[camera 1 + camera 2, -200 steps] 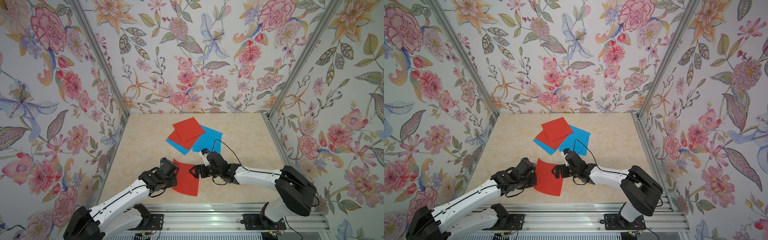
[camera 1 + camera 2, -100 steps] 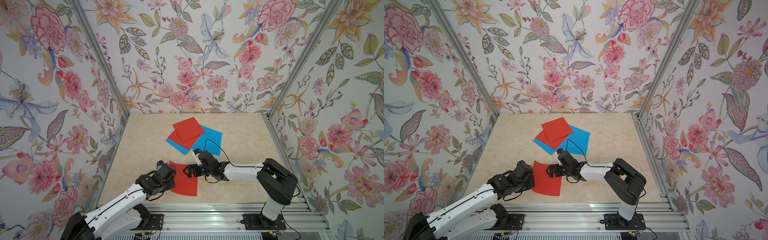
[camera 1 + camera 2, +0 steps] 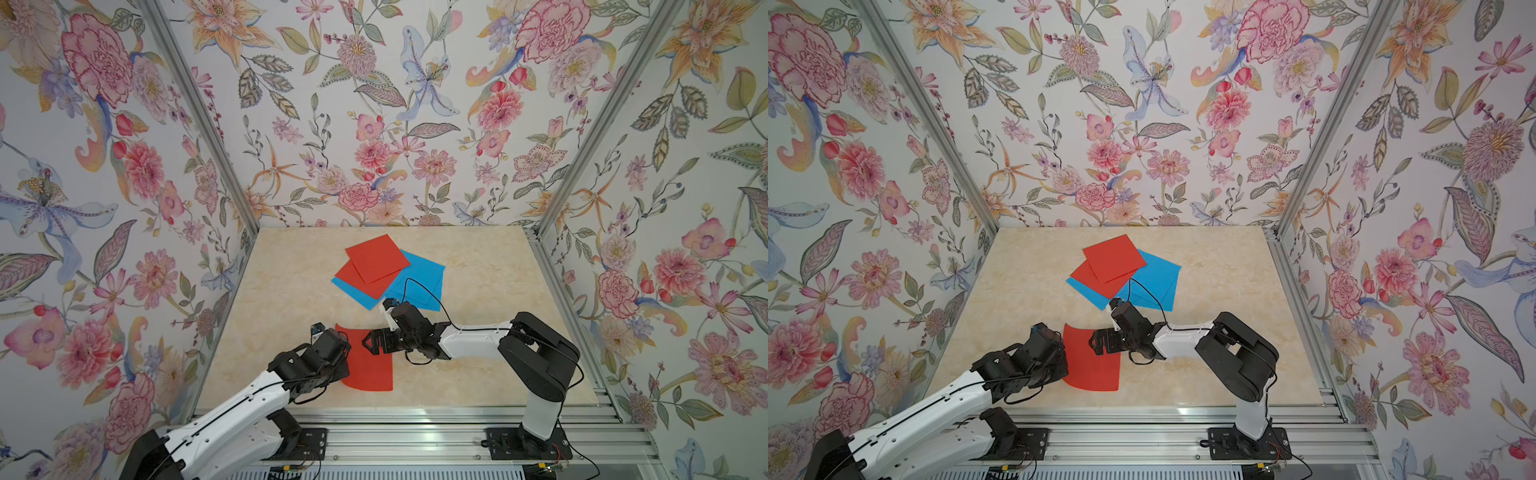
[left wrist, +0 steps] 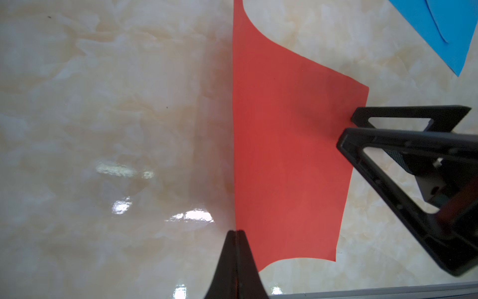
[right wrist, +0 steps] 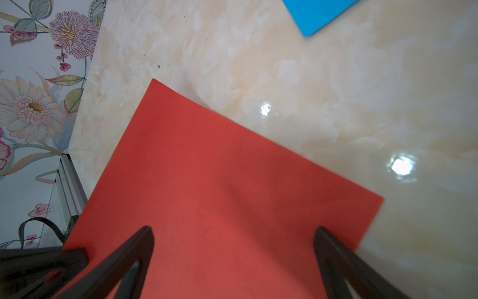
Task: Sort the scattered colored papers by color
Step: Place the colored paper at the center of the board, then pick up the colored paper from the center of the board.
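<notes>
The left gripper, jaws pinched shut on one edge of a red sheet, holds the light, floppy paper as it bows. Across it the right gripper gapes wide and empty astride the opposite edge. Farther beyond both lies a heap of overlapping red and blue paper, likely best nipped at exposed corners.

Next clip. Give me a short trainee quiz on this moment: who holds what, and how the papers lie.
1. True or false: the left gripper is shut on an edge of the near red sheet.
2. Pick one. The right gripper is: A) open, over the near red sheet; B) shut on a blue sheet; C) out of every view.
3. Fill in: the top sheet of the far pile is coloured ___.

Key: 1 true; 2 A; 3 red.
</notes>
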### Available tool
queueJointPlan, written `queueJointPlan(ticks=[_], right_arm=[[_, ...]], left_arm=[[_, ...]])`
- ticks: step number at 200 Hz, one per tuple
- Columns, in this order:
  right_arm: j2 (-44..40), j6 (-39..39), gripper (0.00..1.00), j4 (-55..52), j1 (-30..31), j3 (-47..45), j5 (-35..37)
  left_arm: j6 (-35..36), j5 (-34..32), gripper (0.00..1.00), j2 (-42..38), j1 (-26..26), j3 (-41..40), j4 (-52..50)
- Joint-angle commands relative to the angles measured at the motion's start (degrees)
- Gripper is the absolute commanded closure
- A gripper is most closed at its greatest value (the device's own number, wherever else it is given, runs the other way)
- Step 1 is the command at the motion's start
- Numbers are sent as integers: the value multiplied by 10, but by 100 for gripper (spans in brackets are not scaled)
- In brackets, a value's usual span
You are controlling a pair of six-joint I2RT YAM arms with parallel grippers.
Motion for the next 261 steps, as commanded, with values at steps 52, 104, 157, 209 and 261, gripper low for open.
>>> queueJointPlan(ticks=[52,104,157,209,261], right_arm=[[14,-4,0,-32,8,10,-2],[-5,-4,0,-56,8,12,11],[-72,-40,0,-160,-1,68,62],[-28,-114,0,-212,-92,176,27],[126,-168,0,-228,-211,353,-60]], left_arm=[[11,-84,47,-7,-9,46,-85],[107,-229,43,90,-5,200,-136],[256,-224,38,209,62,301,-15],[296,-56,39,338,179,313,150],[319,22,38,519,217,433,211]])
